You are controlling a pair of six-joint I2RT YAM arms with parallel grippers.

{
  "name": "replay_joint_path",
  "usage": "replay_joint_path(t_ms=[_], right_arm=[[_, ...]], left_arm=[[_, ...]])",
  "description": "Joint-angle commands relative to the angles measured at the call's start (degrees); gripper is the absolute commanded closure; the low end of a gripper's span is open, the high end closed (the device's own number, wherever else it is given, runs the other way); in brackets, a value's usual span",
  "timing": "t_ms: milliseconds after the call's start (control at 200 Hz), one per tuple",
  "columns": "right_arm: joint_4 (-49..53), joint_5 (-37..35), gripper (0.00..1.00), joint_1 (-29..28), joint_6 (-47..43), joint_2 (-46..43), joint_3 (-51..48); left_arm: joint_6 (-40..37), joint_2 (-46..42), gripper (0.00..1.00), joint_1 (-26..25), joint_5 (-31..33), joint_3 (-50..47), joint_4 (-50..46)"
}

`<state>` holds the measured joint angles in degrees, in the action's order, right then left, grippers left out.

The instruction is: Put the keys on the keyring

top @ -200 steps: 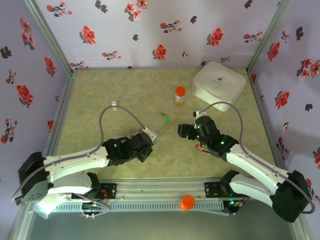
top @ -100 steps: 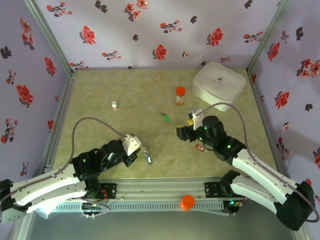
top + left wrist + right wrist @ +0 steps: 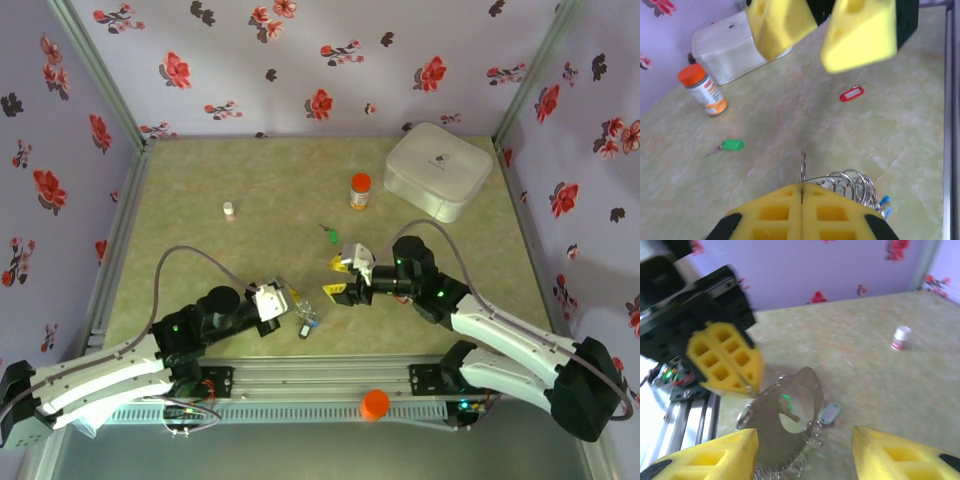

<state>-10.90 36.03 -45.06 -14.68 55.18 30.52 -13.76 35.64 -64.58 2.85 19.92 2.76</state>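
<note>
Thin metal keyring [image 3: 803, 167], waffled yellow left tool [image 3: 801, 192]

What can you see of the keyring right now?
The keyring is a thin grey metal hoop, blurred in the right wrist view and seen edge-on from the left wrist. The left gripper is shut on its rim, yellow pads pressed together. A bunch of small silvery rings hangs from it, along with a bluish tag. The right gripper faces it with its jaws apart, not touching it.
</note>
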Motion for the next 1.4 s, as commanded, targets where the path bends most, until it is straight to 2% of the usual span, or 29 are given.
replay_joint_path(t_ms=[0,155,435,1030,1280,1395], right_arm=[[-1.1,3.8,0.53,-2.0,-7.8,0.4,-0.3],[-1.0,4.0,0.63,-3.9,-9.6,1.6,0.0],[3.7,2.6,0.72,-5.6,-14.2,4.1,2.1],[1.6,1.4,0.82,-7.6,-14.0,5.5,2.6],[2.5,2.4,1.0,-7.7,-14.0,6.2,3.3],[2.9,3.1,1.0,-7.8,-13.7,6.5,3.7]], left_arm=[[-1.7,1.0,1.0,0.5,-4.5,-0.7,8.3],[-1.5,2.3,1.0,0.5,-6.0,-0.9,10.0],[-1.2,2.4,1.0,0.5,-6.6,-0.9,9.8],[-1.0,4.1,1.0,0.6,-8.3,-0.7,9.6],[-0.5,4.1,1.0,0.6,-8.3,-0.7,9.7],[-0.1,4.4,1.0,0.6,-6.5,-0.5,9.8]])
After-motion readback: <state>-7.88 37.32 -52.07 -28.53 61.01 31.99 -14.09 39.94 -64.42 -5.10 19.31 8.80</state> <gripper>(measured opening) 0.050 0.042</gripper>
